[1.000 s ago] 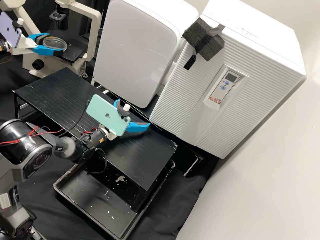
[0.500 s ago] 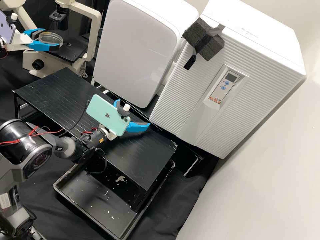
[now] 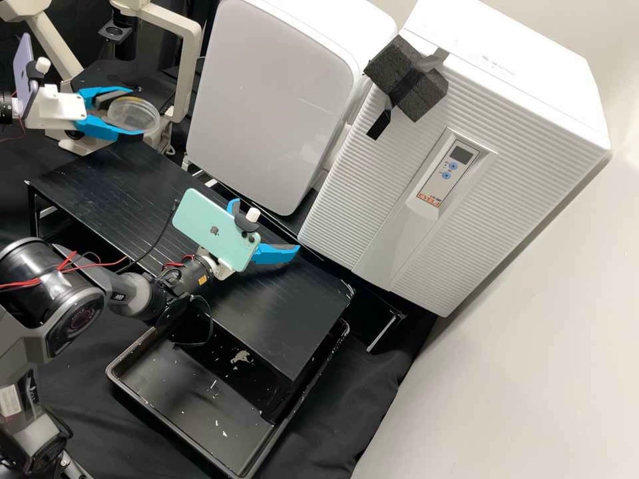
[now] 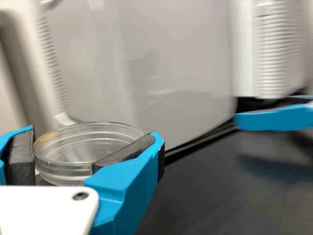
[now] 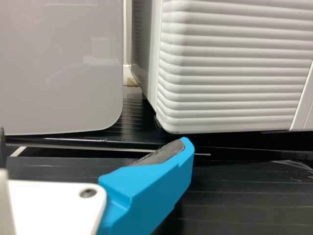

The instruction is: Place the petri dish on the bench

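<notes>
Closest to me, the dark grey right arm (image 3: 143, 296) reaches in over the table's near long side, red wires looped along it and a mint-green phone (image 3: 213, 229) clamped at its wrist. Below the table, partly tucked under one end, I have a black tray (image 3: 176, 392) with pale flecks scattered on its floor. The table (image 3: 293, 326) itself is a low black stand with a ribbed top, set over black cloth (image 3: 333, 412).

My right hand (image 3: 274, 234) is poised above the table's middle, its two blue fingers spread wide with nothing between them. My left hand (image 3: 138, 112) is up at the table's other end, away from the tray, and a purple phone (image 3: 24, 76) is mounted behind it. It's open only as far as the petri dish (image 3: 148, 120) is wide, dark pads gripping the dish from opposite sides. The dish is clear and round, roughly level, with a yellowish patch on its rim; it's off by the table's corner, held up in the grip. I can't tell whether any of it is directly over the top.

Past that end of the table stands a cream microscope (image 3: 190, 66). Along the table's far long side are a smooth-fronted white cabinet (image 3: 273, 100) and a ribbed white one (image 3: 359, 199), dark foam (image 3: 406, 76) taped to its upper edge.
</notes>
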Controlling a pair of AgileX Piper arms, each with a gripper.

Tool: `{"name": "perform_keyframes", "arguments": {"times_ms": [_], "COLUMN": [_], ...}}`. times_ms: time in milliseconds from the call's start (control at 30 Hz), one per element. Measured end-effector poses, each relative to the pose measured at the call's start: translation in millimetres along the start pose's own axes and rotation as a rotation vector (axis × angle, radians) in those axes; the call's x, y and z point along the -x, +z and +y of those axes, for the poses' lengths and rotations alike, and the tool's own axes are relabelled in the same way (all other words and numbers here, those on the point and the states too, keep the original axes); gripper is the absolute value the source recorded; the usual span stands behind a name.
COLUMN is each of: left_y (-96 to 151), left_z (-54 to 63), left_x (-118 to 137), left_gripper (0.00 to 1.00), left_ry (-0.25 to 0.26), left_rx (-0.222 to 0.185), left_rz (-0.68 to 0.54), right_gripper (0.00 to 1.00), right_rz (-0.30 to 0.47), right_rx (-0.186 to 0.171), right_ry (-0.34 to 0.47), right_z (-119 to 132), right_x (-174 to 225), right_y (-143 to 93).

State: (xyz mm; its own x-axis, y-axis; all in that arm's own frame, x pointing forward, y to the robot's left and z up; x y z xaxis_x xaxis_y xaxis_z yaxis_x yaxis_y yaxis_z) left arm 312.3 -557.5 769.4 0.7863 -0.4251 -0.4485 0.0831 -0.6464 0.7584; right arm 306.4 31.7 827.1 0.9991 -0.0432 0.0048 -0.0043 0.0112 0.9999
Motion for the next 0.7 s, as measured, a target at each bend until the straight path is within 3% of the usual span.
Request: {"name": "perform_keyframes", "arguments": {"times_ms": [200, 433, 700], "left_y": [34.2, 57.1, 78.1], "left_z": [-1.4, -1.7, -4.9], "left_x": [-9.9, -35.3, -63.3], "left_gripper": [0.00, 0.00, 0.00], "left_ry": [-0.041, -0.074, -0.130], "left_rx": [-0.021, 0.049, 0.075], "left_rz": [-0.180, -0.301, -0.360], "right_gripper": [1.00, 1.00, 1.00], "right_rz": [0.000, 0.000, 0.000], "right_rx": [0.000, 0.000, 0.000], "right_ry": [0.000, 0.000, 0.000], "right_z": [0.0, 0.0, 0.0], "right_x": [0.0, 0.0, 0.0], "right_y": [0.0, 0.0, 0.0]}}
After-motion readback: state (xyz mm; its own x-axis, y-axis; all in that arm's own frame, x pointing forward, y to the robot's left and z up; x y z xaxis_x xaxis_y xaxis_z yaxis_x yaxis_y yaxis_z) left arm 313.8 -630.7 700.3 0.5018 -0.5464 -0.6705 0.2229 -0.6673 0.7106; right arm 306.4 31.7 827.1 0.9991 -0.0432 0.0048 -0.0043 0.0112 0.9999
